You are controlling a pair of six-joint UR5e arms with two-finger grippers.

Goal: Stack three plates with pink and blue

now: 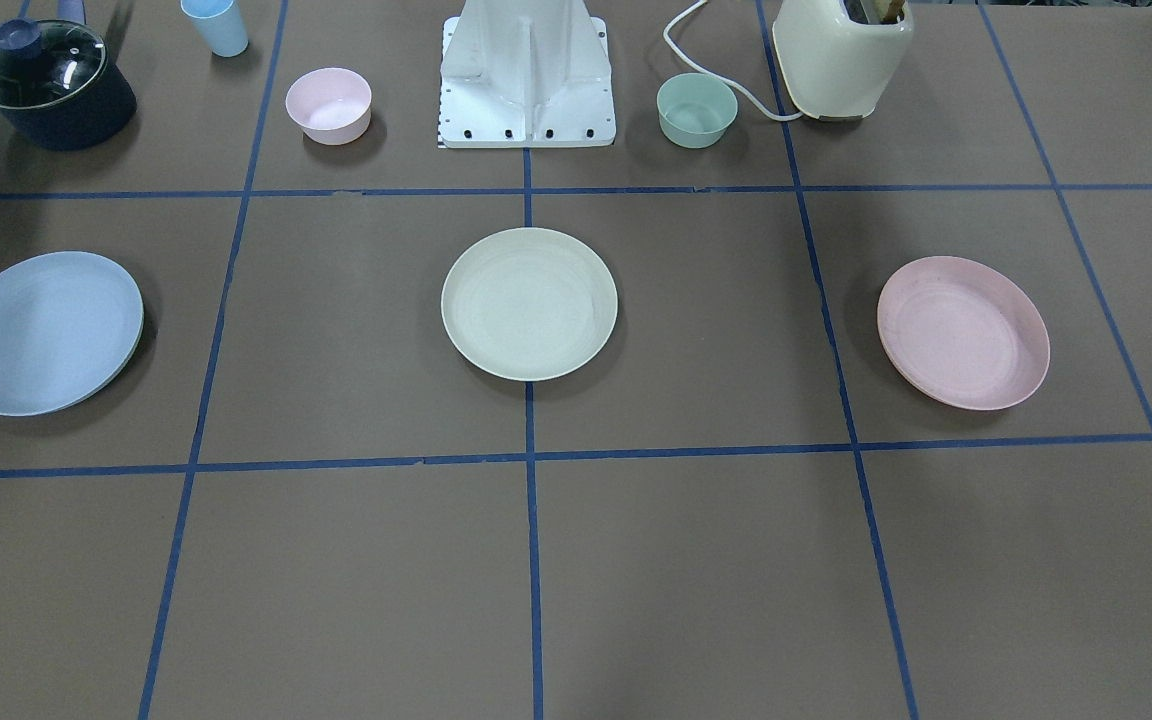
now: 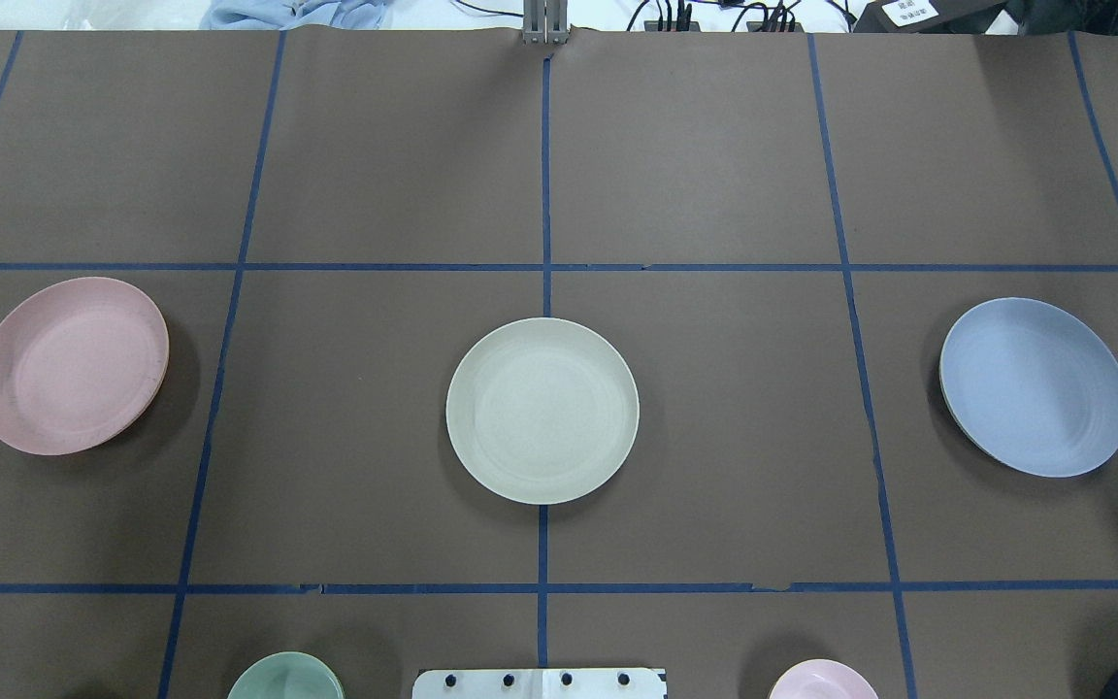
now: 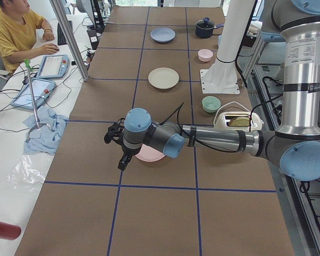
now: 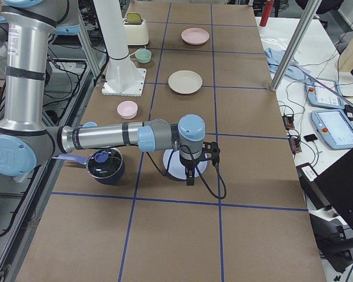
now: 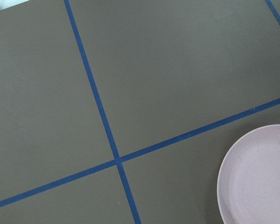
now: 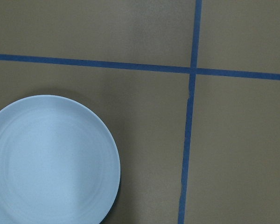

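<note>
3 plates lie flat in 1 row across the middle of the table, well apart from each other, with none on another. All 3 are round, shallow and matte, with faint rings in their wells. The cream plate sits in the centre, over the middle tape line. The pink plate is at the robot's left end of the row. The blue plate is at its right end.

Blue tape splits the brown paper cover into squares.

2 small bowls stand near the white base, 1 on either side of it: a pink bowl and a green bowl, both deeper than the plates. There is 1 light blue cup, tapered and upright. 1 dark pot carries a glass lid with a dark knob. 1 cream toaster trails a white cord.

2 grippers show, each in a side view only. The left gripper hovers over the table just beside the pink plate. The right gripper hangs by the blue plate's edge. Both pairs of fingers are wide apart. Neither touches a plate.
</note>
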